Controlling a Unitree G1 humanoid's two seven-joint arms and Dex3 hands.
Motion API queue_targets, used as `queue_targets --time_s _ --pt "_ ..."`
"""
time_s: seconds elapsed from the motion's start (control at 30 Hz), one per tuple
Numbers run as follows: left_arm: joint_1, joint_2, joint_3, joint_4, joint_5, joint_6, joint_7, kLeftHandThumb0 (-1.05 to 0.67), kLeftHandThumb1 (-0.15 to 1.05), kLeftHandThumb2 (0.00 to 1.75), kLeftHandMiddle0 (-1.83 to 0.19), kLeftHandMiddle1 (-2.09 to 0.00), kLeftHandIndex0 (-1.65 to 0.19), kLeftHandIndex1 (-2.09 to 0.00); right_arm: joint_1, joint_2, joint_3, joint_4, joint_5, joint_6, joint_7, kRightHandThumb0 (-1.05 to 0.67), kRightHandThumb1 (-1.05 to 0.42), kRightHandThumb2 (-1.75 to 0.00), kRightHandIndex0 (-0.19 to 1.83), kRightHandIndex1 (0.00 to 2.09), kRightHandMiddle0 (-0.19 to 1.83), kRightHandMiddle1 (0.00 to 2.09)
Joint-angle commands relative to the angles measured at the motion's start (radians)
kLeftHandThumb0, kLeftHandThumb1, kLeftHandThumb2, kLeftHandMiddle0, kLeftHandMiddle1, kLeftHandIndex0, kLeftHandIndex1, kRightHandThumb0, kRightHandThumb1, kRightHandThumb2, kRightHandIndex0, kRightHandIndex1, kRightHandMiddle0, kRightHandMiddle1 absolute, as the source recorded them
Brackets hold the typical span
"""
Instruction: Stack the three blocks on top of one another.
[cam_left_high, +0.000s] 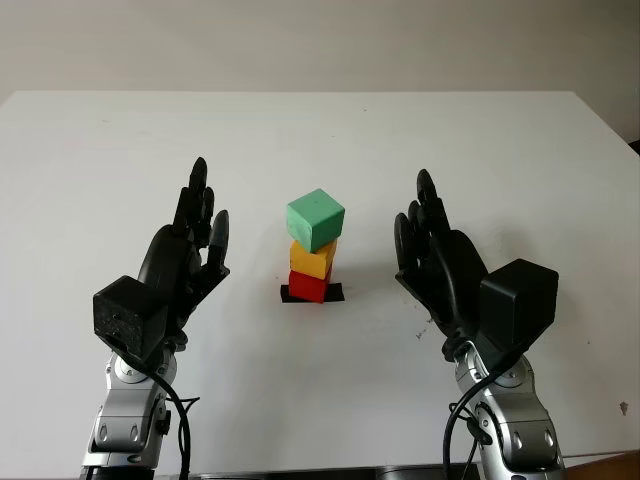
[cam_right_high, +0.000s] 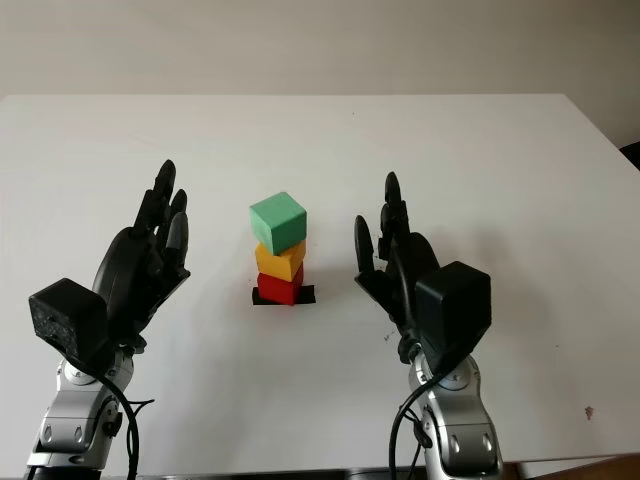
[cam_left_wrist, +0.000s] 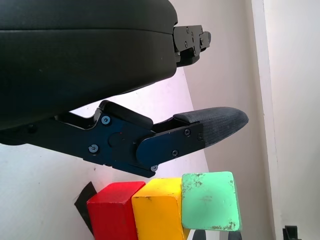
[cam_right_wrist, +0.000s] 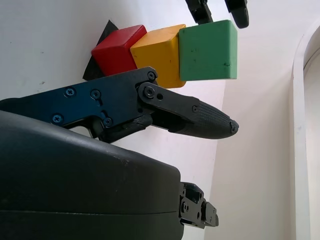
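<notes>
We see a red block (cam_left_high: 308, 286) on a black patch (cam_left_high: 334, 293) mid-table, yellow block (cam_left_high: 313, 259) on it, green block (cam_left_high: 316, 219) topmost, left hand (cam_left_high: 185, 250) and right hand (cam_left_high: 435, 255) flanking — both open, holding nothing — white table (cam_left_high: 120, 150), pale wall beyond its far edge.

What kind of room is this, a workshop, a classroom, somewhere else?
Probably a robot test bench in a lab. A plain white table against a bare wall, a three-block stack, green block on top, on a black marker patch, and two open robot hands, left hand and right hand, flanking it.

Three blocks (cam_left_high: 314, 245); two hands (cam_left_high: 190, 255).
</notes>
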Motion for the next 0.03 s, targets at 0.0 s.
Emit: queue_targets --time_s 0.0 --pt "0.018 -0.002 0.000 -0.034 -0.004 0.004 -0.002 -0.77 1.05 0.68 0.09 -0.06 0.10 -0.06 0.004 -0.004 -0.015 0.003 0.010 -0.005 -0.001 -0.64 -1.05 -0.71 -0.19 0.00 -0.19 0.00"
